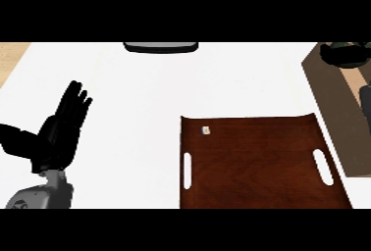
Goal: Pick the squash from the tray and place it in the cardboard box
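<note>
The left hand (59, 128) is black all over, matte, with long slim fingers (75, 100) and a broader thumb (16, 139); the fingers taper slightly toward rounded tips, and faint seams separate them; the palm reads as 1 dark mass with little surface detail. Below it sits a short grey wrist piece (52, 175), lighter than the hand and roughly cylindrical; this joins the left forearm (39, 197), a rounded grey shell with a smooth, slightly glossy finish and darker curved lines near its lower-left edge; whether those lines are markings or panel seams cannot be told.
</note>
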